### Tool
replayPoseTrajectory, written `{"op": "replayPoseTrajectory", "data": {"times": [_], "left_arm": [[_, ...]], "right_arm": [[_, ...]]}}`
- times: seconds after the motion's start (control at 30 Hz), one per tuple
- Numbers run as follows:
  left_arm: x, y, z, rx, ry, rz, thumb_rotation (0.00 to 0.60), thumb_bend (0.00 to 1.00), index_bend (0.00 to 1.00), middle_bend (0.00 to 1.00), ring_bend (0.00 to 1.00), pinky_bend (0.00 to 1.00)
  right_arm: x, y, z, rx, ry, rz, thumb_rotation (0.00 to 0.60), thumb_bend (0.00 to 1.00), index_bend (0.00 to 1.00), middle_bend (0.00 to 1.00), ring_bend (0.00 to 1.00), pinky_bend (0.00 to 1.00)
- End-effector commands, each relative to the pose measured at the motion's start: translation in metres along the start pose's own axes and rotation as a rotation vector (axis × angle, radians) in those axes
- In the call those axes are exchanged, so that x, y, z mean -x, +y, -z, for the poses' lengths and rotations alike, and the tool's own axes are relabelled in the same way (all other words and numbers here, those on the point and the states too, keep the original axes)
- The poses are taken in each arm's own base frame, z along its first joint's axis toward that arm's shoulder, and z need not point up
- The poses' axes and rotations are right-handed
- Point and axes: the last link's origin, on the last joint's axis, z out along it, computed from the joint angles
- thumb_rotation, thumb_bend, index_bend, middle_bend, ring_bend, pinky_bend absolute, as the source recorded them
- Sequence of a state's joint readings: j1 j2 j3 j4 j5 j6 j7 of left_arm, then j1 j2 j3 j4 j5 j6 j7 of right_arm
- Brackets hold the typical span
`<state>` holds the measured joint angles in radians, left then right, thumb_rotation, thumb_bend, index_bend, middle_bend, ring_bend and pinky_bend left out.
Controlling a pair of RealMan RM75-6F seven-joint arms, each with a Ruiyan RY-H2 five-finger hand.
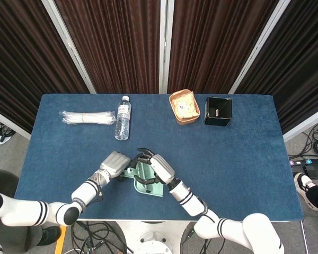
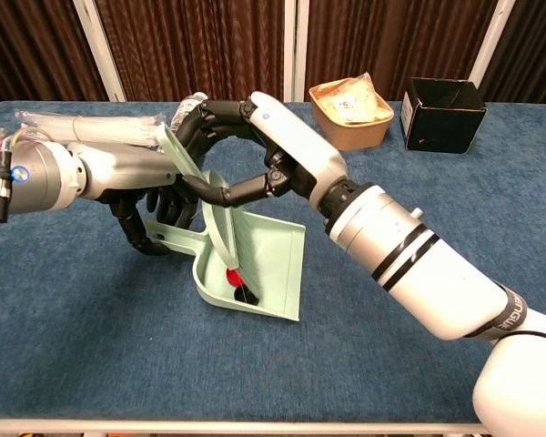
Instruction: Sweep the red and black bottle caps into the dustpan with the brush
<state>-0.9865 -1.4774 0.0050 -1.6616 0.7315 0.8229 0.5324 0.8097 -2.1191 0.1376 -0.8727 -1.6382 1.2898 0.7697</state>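
Observation:
The pale green dustpan [image 2: 275,262] [image 1: 155,188] lies near the table's front edge. My left hand [image 2: 150,211] [image 1: 114,162] grips its handle [image 2: 169,239]. Inside the pan, near its back wall, lie the red cap [image 2: 231,274] and the black cap [image 2: 247,295]. My right hand [image 2: 255,146] [image 1: 158,166] reaches across over the pan and holds the green brush [image 2: 217,214]. The brush stands steeply, with its bristles down in the pan right above the two caps. In the head view the right hand covers the caps.
At the back left lie a water bottle [image 1: 123,117] [image 2: 184,118] and a bundle of clear plastic [image 1: 88,117]. An orange bowl [image 1: 184,107] and a black box [image 1: 218,110] stand at the back right.

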Motion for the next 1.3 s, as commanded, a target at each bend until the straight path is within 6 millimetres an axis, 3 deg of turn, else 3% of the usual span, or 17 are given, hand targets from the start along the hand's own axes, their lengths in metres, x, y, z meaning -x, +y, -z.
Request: {"op": "replayPoseTrajectory", "data": {"times": [0.03,0.13,0.27,0.47,0.67,0.77,0.93,1.1,1.2,1.3], "left_arm": [[-0.001,0.000,0.001,-0.003,0.006,-0.002,0.585,0.38,0.55,0.54,0.42,0.36],[-0.002,-0.001,0.002,-0.008,0.015,0.003,0.584,0.38,0.49,0.53,0.42,0.36],[-0.005,-0.004,0.004,-0.019,0.030,0.015,0.582,0.37,0.37,0.51,0.42,0.36],[-0.012,-0.008,0.007,-0.031,0.074,0.057,0.593,0.34,0.25,0.37,0.37,0.36],[-0.024,-0.024,0.017,-0.075,0.170,0.138,0.600,0.31,0.22,0.32,0.31,0.36],[-0.028,-0.039,0.026,-0.114,0.254,0.183,0.600,0.27,0.22,0.32,0.30,0.35],[-0.037,-0.071,0.045,-0.191,0.376,0.214,0.600,0.22,0.22,0.32,0.27,0.31],[-0.028,-0.104,0.075,-0.267,0.432,0.252,0.600,0.20,0.22,0.32,0.27,0.30],[-0.016,-0.126,0.096,-0.330,0.473,0.255,0.600,0.19,0.23,0.32,0.27,0.30],[-0.003,-0.147,0.119,-0.399,0.521,0.264,0.600,0.19,0.23,0.32,0.27,0.29]], "right_arm": [[-0.009,0.000,0.003,-0.011,-0.002,0.026,0.600,0.53,0.81,0.69,0.33,0.15],[-0.029,0.003,0.011,-0.017,-0.004,0.089,0.600,0.53,0.81,0.69,0.33,0.15],[-0.070,0.010,0.032,0.004,-0.027,0.238,0.600,0.53,0.81,0.69,0.33,0.15],[-0.133,0.020,0.065,0.119,-0.118,0.487,0.600,0.53,0.81,0.69,0.32,0.14],[-0.178,0.030,0.092,0.286,-0.297,0.761,0.600,0.53,0.78,0.68,0.30,0.11],[-0.182,0.038,0.101,0.350,-0.378,0.884,0.600,0.46,0.68,0.62,0.23,0.06],[-0.172,0.049,0.110,0.427,-0.446,0.944,0.600,0.30,0.32,0.37,0.03,0.00],[-0.169,0.055,0.117,0.477,-0.445,0.962,0.600,0.15,0.04,0.18,0.00,0.00],[-0.179,0.050,0.121,0.498,-0.381,0.940,0.600,0.10,0.00,0.10,0.00,0.00],[-0.199,0.040,0.131,0.499,-0.259,0.931,0.600,0.10,0.00,0.11,0.00,0.00]]}}
